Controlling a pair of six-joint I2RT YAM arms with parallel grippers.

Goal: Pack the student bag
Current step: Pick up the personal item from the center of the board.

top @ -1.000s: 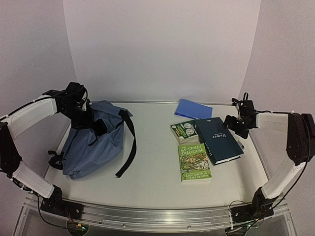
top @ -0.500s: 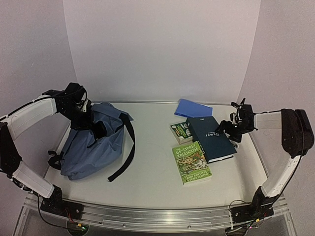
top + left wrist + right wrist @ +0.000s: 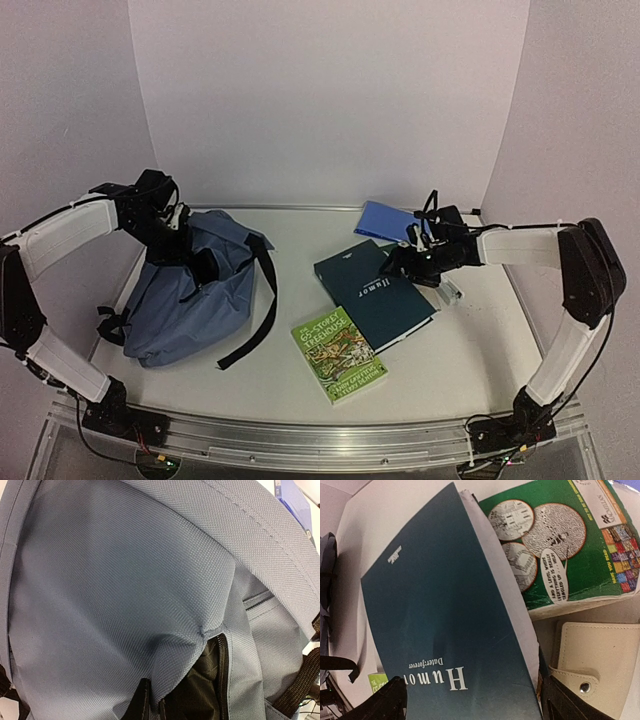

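Sliding the books across is what the last second has been about. Your right gripper (image 3: 412, 262) has reached in from 3 o'clock and carried the dark teal book (image 3: 370, 295) toward 8 o'clock. It now lies skewed near the middle of the table (image 3: 300, 400), closer to the bag than it was. The green treehouse book (image 3: 340, 355) has been shoved along ahead of it and sits at the teal book's 7 o'clock corner, touching or just overlapping it.

In the right wrist view the black fingers (image 3: 392, 702) are spread wide, astride the teal book's end. The cover fills the gap between them. The view is cut off at the tips, so you cannot tell whether the pads are pressing the book or only bracketing it.

Off the teal book's 1 o'clock side lie a second green book (image 3: 570, 540) and a cream snap wallet (image 3: 600, 655), the green book partly hidden by the teal one. The flat blue notebook (image 3: 388, 220) has stayed at the table's 1 o'clock edge.

Your left gripper (image 3: 172, 238) has not moved. Its jaws are pressed together on the fabric at the top of the student bag (image 3: 190, 300), which slumps at the table's 9 o'clock side. The left wrist view shows the zipper parted and the dark lining exposed, so the mouth looks open.

For the task, nothing is packed yet, but the teal book is partway to the opening. My judgement is that it is the first item going in, and it needs a firm hold before you lift it toward 9 o'clock.
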